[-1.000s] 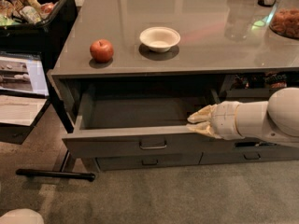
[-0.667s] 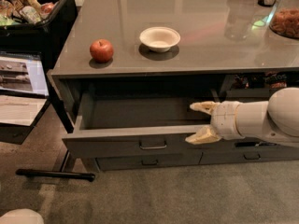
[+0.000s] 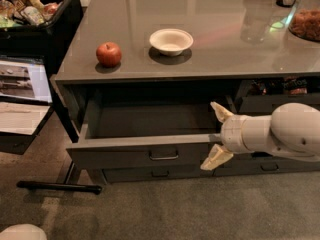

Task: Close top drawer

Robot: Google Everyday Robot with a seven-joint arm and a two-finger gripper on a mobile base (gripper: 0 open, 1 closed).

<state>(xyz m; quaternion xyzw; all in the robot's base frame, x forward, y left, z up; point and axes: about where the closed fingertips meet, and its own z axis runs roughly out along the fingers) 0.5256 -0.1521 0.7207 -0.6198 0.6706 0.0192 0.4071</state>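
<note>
Two fingers (image 3: 220, 112) of the gripper (image 3: 210, 136), right of centre in the frame, are spread wide astride the front of the pulled-out top drawer (image 3: 115, 156) at lower centre, apparently set to push it shut under the countertop (image 3: 225, 59).

Clearances as I read them:
- Top drawer (image 3: 125, 158): stands open, and its front juts out over the carpet (image 3: 165, 209). I can reach the tray from above, through the gap under the countertop (image 3: 210, 73) edge.
- Gripper (image 3: 212, 136): at the right end of the drawer front, fingers spread wide, one above the top edge and one low in front of the panel.
- Handle (image 3: 163, 156): unobstructed, left of the gripper.
- Black floor bar (image 3: 57, 186): lies low at the drawer's left corner.
- Black bin (image 3: 42, 31): crowds the left side.
- Carpet in front: open approach.
</note>
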